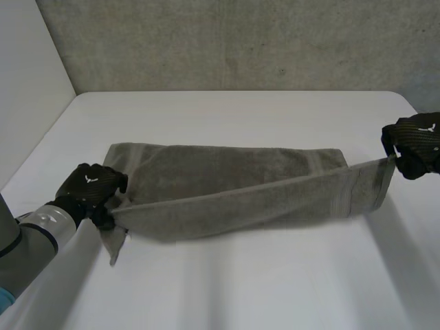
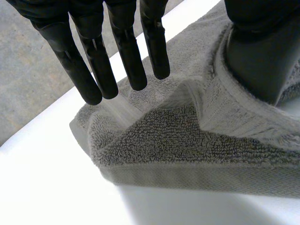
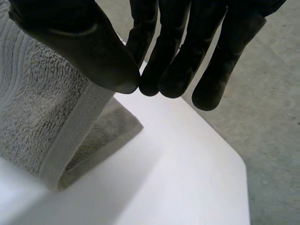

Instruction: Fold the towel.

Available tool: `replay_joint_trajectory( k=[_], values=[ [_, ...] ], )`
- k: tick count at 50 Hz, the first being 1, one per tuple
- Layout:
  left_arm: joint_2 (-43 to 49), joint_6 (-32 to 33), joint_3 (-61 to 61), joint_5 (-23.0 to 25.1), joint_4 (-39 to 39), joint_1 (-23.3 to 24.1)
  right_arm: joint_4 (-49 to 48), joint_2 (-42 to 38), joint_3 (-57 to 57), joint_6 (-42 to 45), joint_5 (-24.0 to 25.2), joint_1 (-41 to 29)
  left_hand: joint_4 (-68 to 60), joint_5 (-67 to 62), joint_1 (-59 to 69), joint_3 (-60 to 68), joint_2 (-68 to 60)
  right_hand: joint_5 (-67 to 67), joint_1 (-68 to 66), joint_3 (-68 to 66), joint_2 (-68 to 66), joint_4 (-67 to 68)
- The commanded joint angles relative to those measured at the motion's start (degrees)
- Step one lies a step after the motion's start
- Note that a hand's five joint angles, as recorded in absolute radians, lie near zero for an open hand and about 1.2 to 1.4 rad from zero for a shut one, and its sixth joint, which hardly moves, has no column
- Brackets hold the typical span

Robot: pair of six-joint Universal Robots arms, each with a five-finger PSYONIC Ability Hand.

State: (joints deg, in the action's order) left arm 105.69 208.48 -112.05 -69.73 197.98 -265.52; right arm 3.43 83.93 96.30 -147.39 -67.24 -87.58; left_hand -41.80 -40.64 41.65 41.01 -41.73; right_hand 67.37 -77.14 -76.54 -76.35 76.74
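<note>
We find the left hand (image 1: 88,191) low at the left side of the table (image 1: 240,295), half open at the near left corner of the towel (image 1: 227,180). In its wrist view the fingers (image 2: 129,56) reach out straight over the pile. The thumb (image 2: 255,61) bears on the hem band opposite them, with a wide gap between and the cloth lying around the thumb; we don't read that as a pinch. A loose tip of the corner hangs below these fingers. Bare white tabletop runs beyond the fingertips out to the table's edge.

The towel is grey terry, lying long across the middle of the table. Its far long edge rests flat. Its near long edge is lifted, taut in a line from the left fingers to the right fingers and climbing toward the right.

We note the right hand (image 1: 416,143) off the table at its right side. Thumb tip and fingertips (image 3: 173,70) meet, nipping the towel's near right corner by the hem. The short edge drops from the thumb toward the table. Past the fingertips lies open tabletop, then the table's rounded corner. The wide strip of table nearer to us than both hands is bare.
</note>
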Motion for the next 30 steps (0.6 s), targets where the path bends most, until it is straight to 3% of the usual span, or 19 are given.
replay_joint_trajectory(
  k=[1, 13, 22, 23, 24, 25, 30],
  values=[
    [-2.15, -0.09, -0.89, 0.12, -0.23, -1.05, -1.32, 1.67, -0.15, -0.09, -1.32, 2.14, 6.52, 15.36, -6.38, -5.73, 6.45, 2.63, -2.86, -3.46, -3.65, 3.26],
    [-11.19, -0.09, -1.24, 0.29, -2.95, -2.19, -1.67, 3.09, 0.91, -0.7, -1.23, 2.76, 6.85, 15.7, -6.71, -6.07, 6.79, 2.63, -2.86, -3.46, -3.65, 3.26],
    [-10.5, -0.01, -2.91, 0.91, -4.71, -2.64, -0.97, 2.91, 2.49, -0.61, 0.44, 1.53, 6.69, 15.53, -6.54, -5.9, 6.62, 2.63, -2.86, -3.46, -3.65, 3.26],
    [-9.37, -0.01, -3.09, 0.91, -4.71, -2.55, -0.88, 2.56, 2.93, -0.7, 1.14, 0.75, 6.69, 15.53, -6.54, -5.9, 6.62, -18.63, 18.4, 17.8, 17.61, -18.0],
    [-8.05, -0.01, -3.09, 0.91, -4.8, -2.29, -0.88, 2.56, 2.93, -0.7, 1.14, 0.74, 6.69, 15.53, -6.54, -5.9, 6.62, -18.84, 18.61, 18.01, 17.82, -18.21],
    [-8.04, -0.01, -3.09, 0.91, -4.8, -2.29, -0.88, 2.38, 3.19, -0.53, 1.75, -0.39, 6.69, 15.53, -6.54, -5.9, 6.62, -40.82, 40.59, 39.99, 39.81, -40.2],
    [-6.11, -0.01, -3.0, 0.91, -4.8, -2.02, -0.79, 0.46, 2.15, -0.79, 2.82, -3.12, 6.69, 15.53, -6.54, -5.9, 6.62, -46.26, 46.03, 45.43, 45.24, -45.63]
  ],
)
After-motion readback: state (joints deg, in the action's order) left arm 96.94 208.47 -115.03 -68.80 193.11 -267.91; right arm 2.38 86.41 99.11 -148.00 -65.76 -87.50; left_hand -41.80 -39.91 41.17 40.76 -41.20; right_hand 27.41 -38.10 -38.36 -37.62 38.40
